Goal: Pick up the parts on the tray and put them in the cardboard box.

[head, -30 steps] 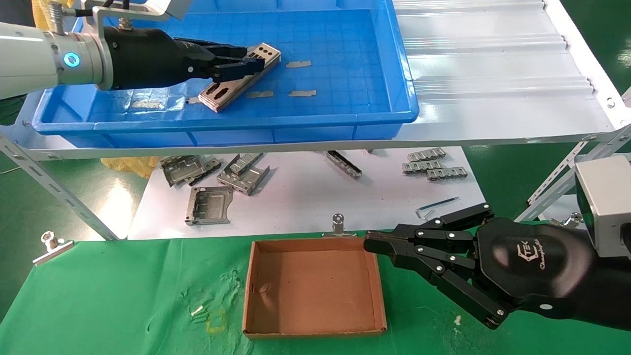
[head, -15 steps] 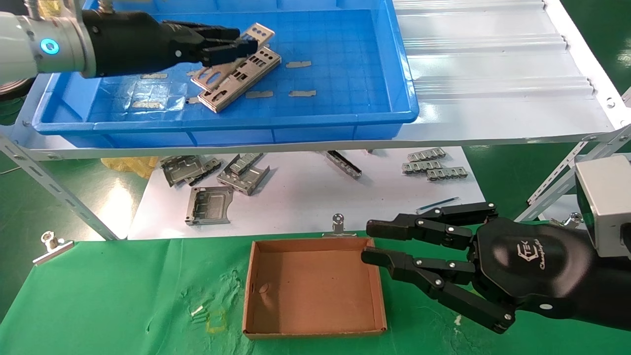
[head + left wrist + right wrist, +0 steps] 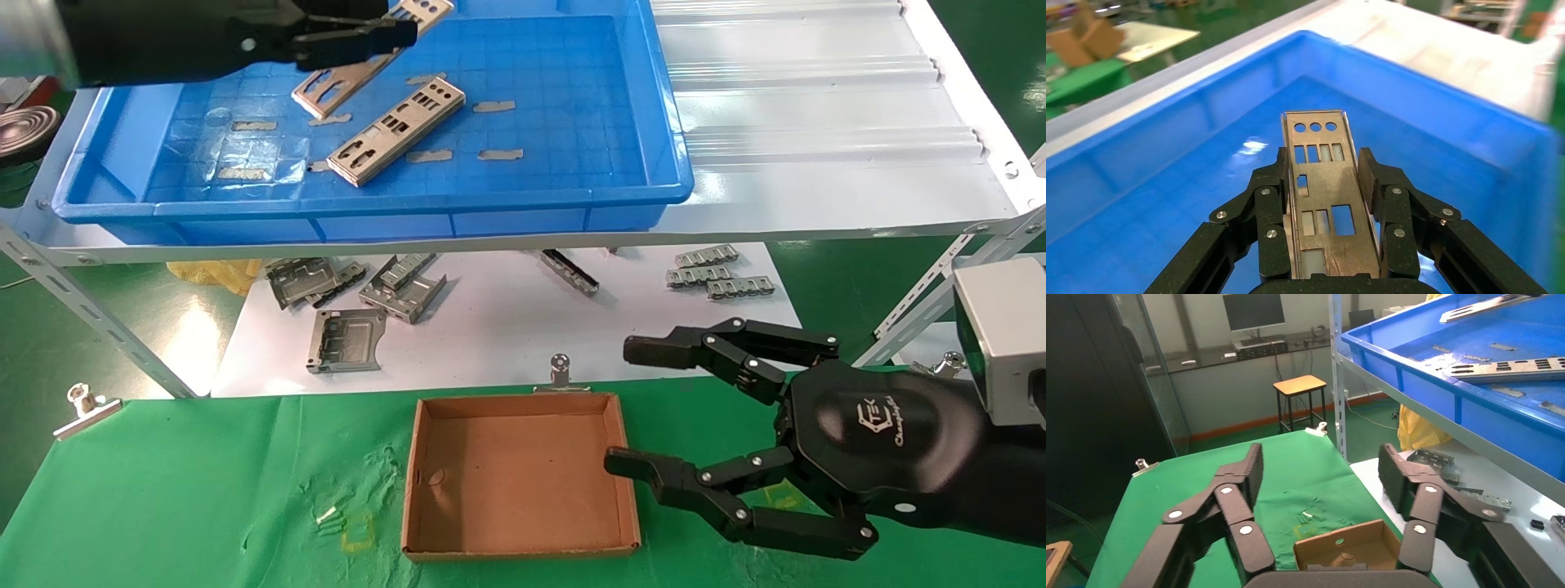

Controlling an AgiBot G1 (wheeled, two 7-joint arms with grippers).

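Note:
My left gripper is shut on a silver punched plate and holds it lifted above the blue tray at its far left. In the left wrist view the plate lies lengthways between the two fingers, gripper point. A second plate lies flat on the tray floor. The cardboard box sits empty on the green cloth. My right gripper is open wide at the box's right side; the right wrist view shows its jaws apart above the box.
Short grey tape strips lie on the tray floor. Bent grey brackets and small metal pieces lie on the white surface below the shelf. Metal clips pin the green cloth. Shelf struts slope at both sides.
My left gripper has lifted one plate off the other and moved it up and back to the left. My right gripper has opened from nearly shut to wide open beside the box.

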